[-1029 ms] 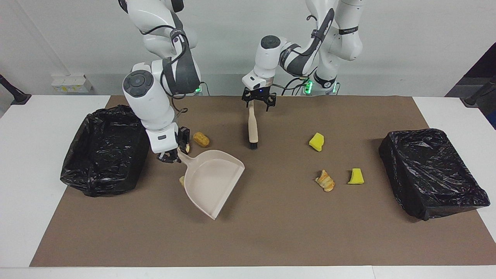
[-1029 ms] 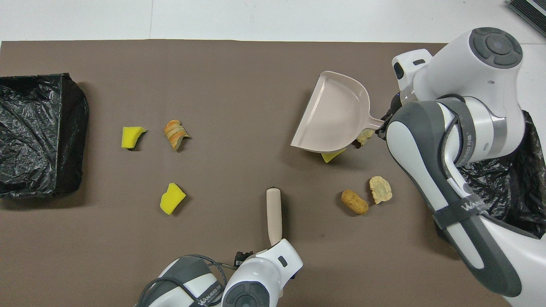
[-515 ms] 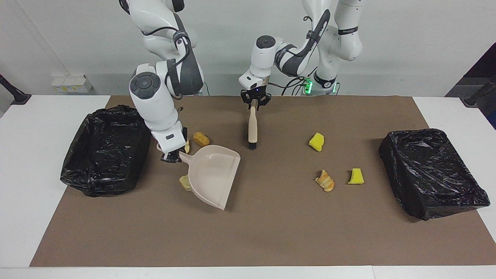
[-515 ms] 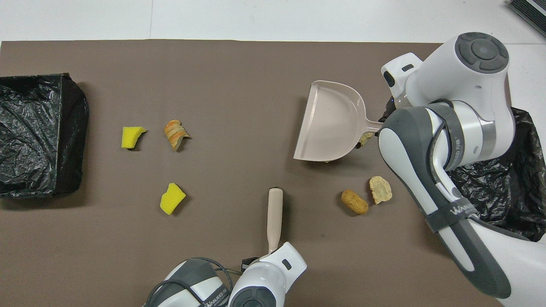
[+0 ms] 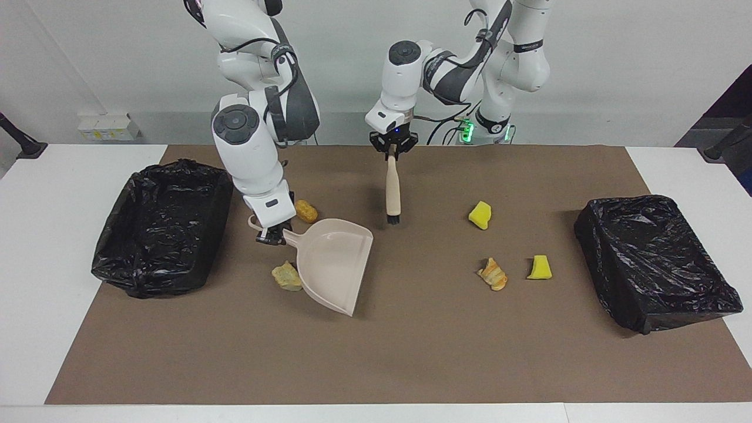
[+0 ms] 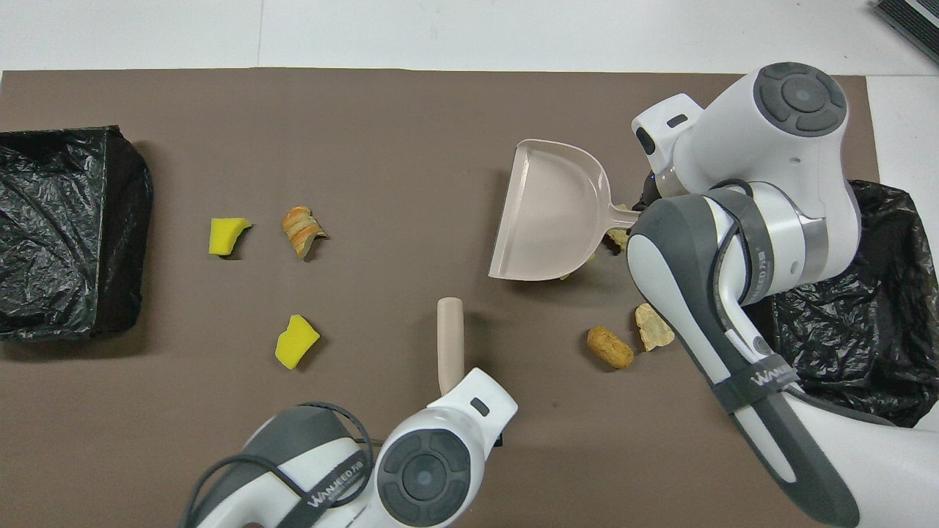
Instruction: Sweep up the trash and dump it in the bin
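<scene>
The only writing that can be read is WANJEED, printed on a dark band on each arm in the overhead view.

The trash lies in two clusters on the brown mat point(image 5: 411, 352) that covers the counter point(image 5: 53, 247). Toward the left arm's end, two yellow sponge chunks point(image 5: 480, 215) point(image 5: 540, 267) and a striped bread piece point(image 5: 492, 274) lie well apart from both grippers. Toward the right arm's end, a golden bread roll point(image 5: 305, 210) and a pale bread piece point(image 6: 653, 326) lie near the right gripper point(image 5: 271, 236), and another tan piece point(image 5: 286, 276) touches the edge of the beige dustpan point(image 5: 332, 261).

The right gripper is clamped on the dustpan's handle, the pan tilted with its lip low. The left gripper point(image 5: 392, 148) is closed on the handle of the brush point(image 5: 392, 191), which sticks out about level, bristles down, over the mat between the clusters.

A black-lined bin point(image 5: 161, 226) sits at the right arm's end of the mat, another black-lined bin point(image 5: 655, 261) at the left arm's end.
</scene>
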